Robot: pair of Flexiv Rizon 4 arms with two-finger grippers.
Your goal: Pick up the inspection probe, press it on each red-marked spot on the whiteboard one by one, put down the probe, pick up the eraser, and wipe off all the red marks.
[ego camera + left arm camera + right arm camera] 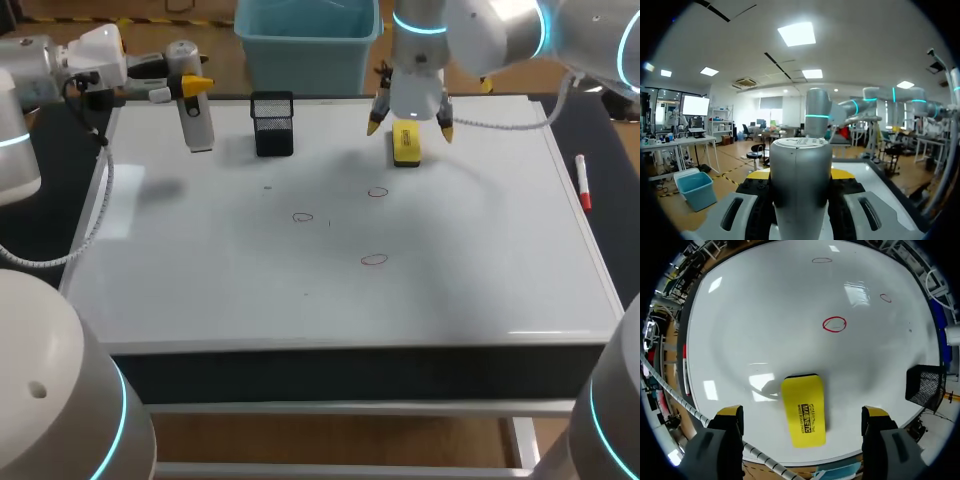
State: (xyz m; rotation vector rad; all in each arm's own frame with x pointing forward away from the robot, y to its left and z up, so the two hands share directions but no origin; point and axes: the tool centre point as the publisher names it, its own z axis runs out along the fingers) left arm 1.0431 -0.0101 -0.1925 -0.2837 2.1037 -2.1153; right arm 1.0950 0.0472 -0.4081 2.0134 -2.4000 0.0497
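Two robot arms stand over a whiteboard (200, 270) laid flat on the bench (350, 372). At the board's 11 o'clock corner the left arm (60, 60) reaches in level. Its jaws are closed on the upper part of the probe (198, 122), a pale grey cylinder standing upright. The probe's lower end is well above the board's surface. From the left wrist, the probe (801, 190) fills the gap between the two yellow tips, one against each side. Toward 1 o'clock the right arm (500, 30) comes down from the far right corner. Its jaws are spread wide and straddle the yellow eraser (406, 143), which lies flat on the board near the far edge. The right wrist view shows bare board between each tip and the eraser (802, 405), and the jaws hold nothing. Three red marks (377, 192), all small rings, sit about the board's middle. The first lies at 6 o'clock from the eraser, a second (303, 217) at its 8 o'clock, and a third (374, 260) further toward the near edge. A black mesh holder (273, 124) stands by the far edge between probe and eraser. A red-capped marker (582, 182) lies along the 3 o'clock edge.
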